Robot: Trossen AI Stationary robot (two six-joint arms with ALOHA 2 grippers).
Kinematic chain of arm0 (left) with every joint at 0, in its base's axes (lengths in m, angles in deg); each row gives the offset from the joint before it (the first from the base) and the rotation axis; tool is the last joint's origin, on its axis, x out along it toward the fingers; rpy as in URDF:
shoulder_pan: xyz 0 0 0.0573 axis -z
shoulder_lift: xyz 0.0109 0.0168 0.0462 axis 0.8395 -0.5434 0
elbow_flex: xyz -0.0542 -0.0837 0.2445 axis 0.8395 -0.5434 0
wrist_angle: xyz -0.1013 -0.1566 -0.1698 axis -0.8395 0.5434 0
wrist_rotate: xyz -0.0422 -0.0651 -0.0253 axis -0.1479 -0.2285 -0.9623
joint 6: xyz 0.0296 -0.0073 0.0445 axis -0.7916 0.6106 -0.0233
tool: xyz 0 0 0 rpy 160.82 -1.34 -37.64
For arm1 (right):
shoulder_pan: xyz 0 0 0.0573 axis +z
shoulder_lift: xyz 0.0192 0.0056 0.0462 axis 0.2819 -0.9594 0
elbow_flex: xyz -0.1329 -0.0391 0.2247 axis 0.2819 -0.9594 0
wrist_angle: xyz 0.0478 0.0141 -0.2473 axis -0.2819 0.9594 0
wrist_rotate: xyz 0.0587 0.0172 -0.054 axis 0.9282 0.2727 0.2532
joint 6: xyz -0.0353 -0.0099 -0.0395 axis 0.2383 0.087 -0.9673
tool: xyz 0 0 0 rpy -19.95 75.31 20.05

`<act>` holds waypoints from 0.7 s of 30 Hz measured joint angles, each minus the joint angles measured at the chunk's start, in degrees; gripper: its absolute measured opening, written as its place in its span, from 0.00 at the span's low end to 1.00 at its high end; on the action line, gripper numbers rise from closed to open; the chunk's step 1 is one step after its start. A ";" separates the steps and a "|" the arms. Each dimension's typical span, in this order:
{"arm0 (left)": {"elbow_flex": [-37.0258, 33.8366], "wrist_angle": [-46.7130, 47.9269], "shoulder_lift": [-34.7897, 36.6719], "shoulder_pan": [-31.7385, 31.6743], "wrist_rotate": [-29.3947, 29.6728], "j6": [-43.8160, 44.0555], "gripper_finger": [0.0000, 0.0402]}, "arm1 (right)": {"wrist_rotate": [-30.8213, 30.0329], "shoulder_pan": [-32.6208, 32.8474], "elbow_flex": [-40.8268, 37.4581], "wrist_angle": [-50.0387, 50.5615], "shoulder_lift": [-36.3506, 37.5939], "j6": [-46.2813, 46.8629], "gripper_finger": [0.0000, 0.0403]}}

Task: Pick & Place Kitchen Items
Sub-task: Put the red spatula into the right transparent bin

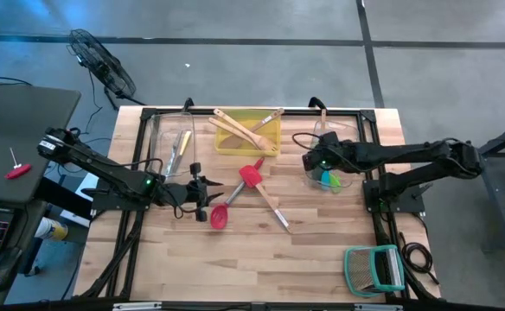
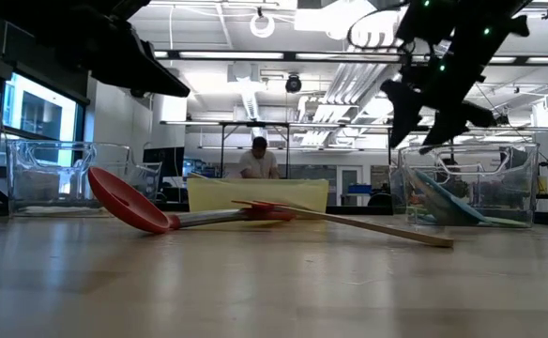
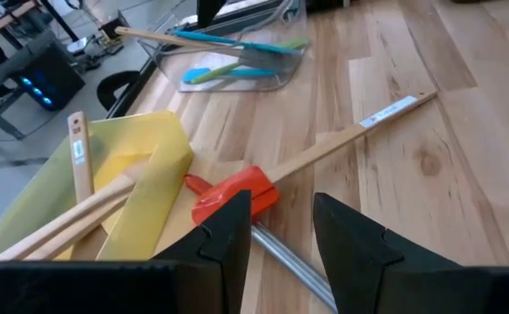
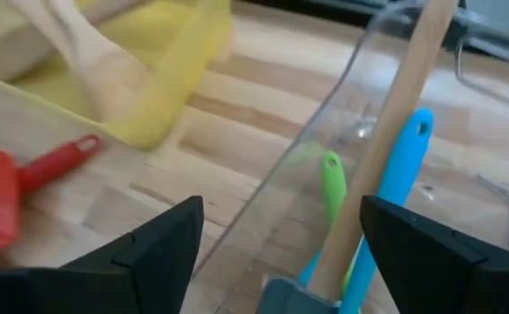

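Nearest on the tabletop (image 1: pixel 235 259) lie the loose utensils: a red ladle (image 1: pixel 219 216) with its bowl tipped up on edge, and a red spatula (image 1: pixel 251 176) crossing it, its long wooden handle (image 3: pixel 350 135) running off toward the right. The left hand (image 1: pixel 202 192) hovers just beside this pile, fingers partly apart and holding nothing. In the left wrist view the red spatula head sits mostly just beyond its left fingertip.

These both look light and stiff. The ladle's handle looks like bare metal, so probably slippery; the plastic bowl is rounded and would likely squirt out of a pinch. Best bet seems to be the shaft near the head, where the weight is, so it won't swing. The wooden handle should be grippy and forgiving, but it's long, so grabbing near the middle keeps it level. Since the two cross each other, lifting the bottom one could drag the other.

Farther back, the right hand (image 1: pixel 315 160) hangs over the right clear bin (image 1: pixel 349 180), fingers spread wide and empty. The bin holds a blue spatula (image 4: pixel 392 196), a green one (image 4: pixel 332 179) and a wooden handle (image 4: pixel 394 131) leaning on the rim.

Farthest, the yellow tray (image 1: pixel 271 142) holds wooden spoons (image 1: pixel 244 131), and the left clear bin (image 1: pixel 153 138) holds a yellow-handled knife (image 1: pixel 181 145).
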 joint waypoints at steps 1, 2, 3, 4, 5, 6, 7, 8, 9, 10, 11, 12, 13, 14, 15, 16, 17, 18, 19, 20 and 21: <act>0.00 -0.09 0.00 0.00 0.17 0.00 0.30 | 0.16 0.00 0.00 0.05 1.33 -0.78 0.75; 0.00 -0.14 0.00 0.00 0.32 0.00 0.30 | 0.26 0.02 0.00 0.00 2.72 -1.29 0.74; 0.00 -0.15 0.00 0.00 0.35 0.00 0.30 | 0.44 0.05 0.00 -0.20 4.21 -1.79 0.74; 0.00 -0.15 0.00 0.00 0.36 0.00 0.30 | 0.94 0.07 0.00 -0.61 5.85 -2.51 0.74; 0.00 -0.19 0.00 0.00 0.49 0.00 0.30 | 1.83 0.07 0.00 -1.28 7.57 -3.37 0.74; 0.00 -0.39 0.00 0.00 0.78 0.00 0.30 | 2.83 0.15 0.00 -2.46 9.24 -4.42 0.74; 0.00 -0.61 0.00 0.00 1.07 0.00 0.30 | 3.91 0.34 0.00 -4.25 10.92 -5.78 0.74; 0.00 -0.79 0.00 0.00 1.44 0.00 0.30 | 4.95 0.67 0.00 -6.36 12.58 -7.69 0.74; 0.00 -1.00 0.00 0.00 1.72 -0.02 0.30 | 6.04 1.13 0.00 -8.58 14.13 -9.78 0.74; 0.00 -1.40 0.00 0.00 1.99 -0.21 0.30 | 7.37 1.68 0.00 -11.42 15.60 -12.09 0.74; 0.00 -1.86 0.00 0.00 2.03 -0.59 0.30 | 8.78 2.27 0.00 -14.23 16.75 -14.41 0.74; 0.00 -2.15 0.00 0.00 2.06 -1.29 0.30 | 10.48 2.89 0.00 -17.45 17.84 -16.78 0.74; 0.00 -2.35 0.00 0.00 2.08 -1.82 0.30 | 12.64 3.45 0.00 -20.82 18.77 -19.17 0.74; 0.00 -2.52 0.00 0.00 2.07 -2.11 0.30 | 14.85 4.07 0.00 -24.12 19.51 -21.78 0.74; 0.00 -2.61 0.00 0.00 2.08 -2.61 0.30 | 17.58 4.58 0.00 -27.95 19.92 -24.42 0.74; 0.00 -2.81 0.00 0.00 2.08 -3.05 0.30 | 20.79 5.04 0.02 -32.06 20.13 -27.22 0.74; 0.00 -3.04 0.00 0.00 2.08 -3.35 0.30 | 24.27 5.32 0.02 -35.36 20.28 -30.22 0.74; 0.00 -3.12 0.00 0.00 2.08 -3.71 0.30 | 27.72 5.47 0.02 -38.47 20.32 -33.17 0.74; 0.00 -3.15 0.00 0.00 2.08 -4.31 0.30 | 30.73 5.53 0.02 -41.79 20.29 -35.45 0.74; 0.00 -3.15 0.00 0.00 2.10 -4.67 0.30 | 32.61 5.51 0.02 -44.52 20.31 -37.00 0.74; 0.00 -3.14 0.00 0.00 2.10 -4.83 0.30 | 33.82 5.48 0.02 -46.52 20.32 -37.86 0.74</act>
